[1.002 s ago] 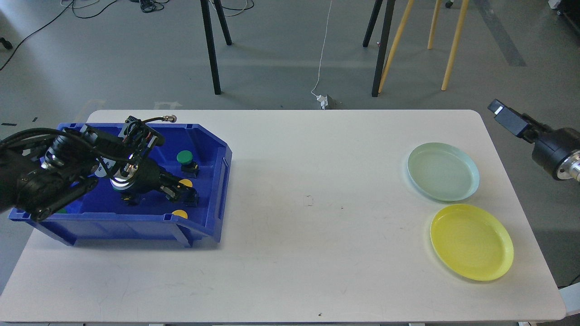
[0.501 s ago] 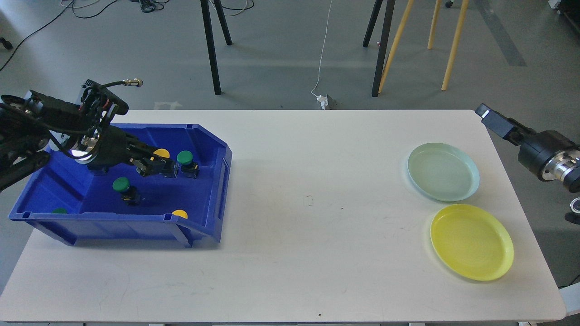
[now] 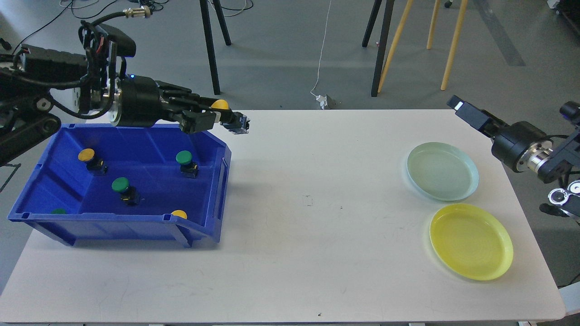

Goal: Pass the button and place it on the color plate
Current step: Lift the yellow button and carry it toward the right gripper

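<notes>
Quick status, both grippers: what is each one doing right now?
Left gripper: closed on the yellow button, lifted above the bin.
Right gripper: nothing seen in it; open or closed cannot be told.

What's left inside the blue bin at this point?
In the blue bin: two green buttons and a yellow button in full view. Another yellow cap and a green cap peek over the front wall; their bodies are hidden.

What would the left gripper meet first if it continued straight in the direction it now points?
Probably the white table top. The left gripper, shut on a yellow button, points right, above the white table. That line looks free; it slopes down to the table top, short of the plates, though depth is unclear.
</notes>
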`<state>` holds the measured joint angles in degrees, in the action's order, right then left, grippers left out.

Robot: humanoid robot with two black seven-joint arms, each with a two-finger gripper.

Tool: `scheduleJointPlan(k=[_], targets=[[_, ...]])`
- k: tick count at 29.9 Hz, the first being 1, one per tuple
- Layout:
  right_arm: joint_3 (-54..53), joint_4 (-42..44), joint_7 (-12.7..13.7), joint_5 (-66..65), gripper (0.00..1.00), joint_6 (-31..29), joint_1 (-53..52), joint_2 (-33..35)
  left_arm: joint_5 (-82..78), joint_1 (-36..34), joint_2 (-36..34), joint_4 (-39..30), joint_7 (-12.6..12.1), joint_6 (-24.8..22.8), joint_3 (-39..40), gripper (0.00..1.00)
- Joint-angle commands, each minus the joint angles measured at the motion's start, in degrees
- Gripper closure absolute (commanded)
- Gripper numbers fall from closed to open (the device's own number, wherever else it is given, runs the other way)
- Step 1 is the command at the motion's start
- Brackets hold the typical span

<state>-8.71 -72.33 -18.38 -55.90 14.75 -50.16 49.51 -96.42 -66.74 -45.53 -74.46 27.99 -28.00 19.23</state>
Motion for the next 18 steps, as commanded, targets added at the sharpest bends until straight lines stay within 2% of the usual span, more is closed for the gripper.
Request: scheduleJointPlan(k=[1,5,8,12,18], targets=[[0.3,-3.6,0.0,0.0,0.01,-1.1,-3.2,-1.6,0.5,-3.6,5.5,3.3,0.0,0.0,0.8,0.72],[0.4,-5.0,0.3,-0.8,0.01,-2.1,-5.9,-4.9,1.1,-7.2,10.6,9.6,0.0,0.0,0.8,0.72],[1.0,-5.0,0.7,-2.0,0.01,-2.7,-7.9,-7.6,1.8,-9.5,13.7,11.8,0.0,0.0,0.7,0.72],[1.1,-5.0,2.6,-4.4,0.01,-4.9,-9.5,-10.4,1.6,-10.1,17.3,13.1,0.0,0.0,0.7,0.72],[0.8,-5.5,2.9,-4.2,0.01,-5.1,-9.3,-13.1,1.3,-10.0,20.0,13.4,0.0,0.0,0.2,0.72]])
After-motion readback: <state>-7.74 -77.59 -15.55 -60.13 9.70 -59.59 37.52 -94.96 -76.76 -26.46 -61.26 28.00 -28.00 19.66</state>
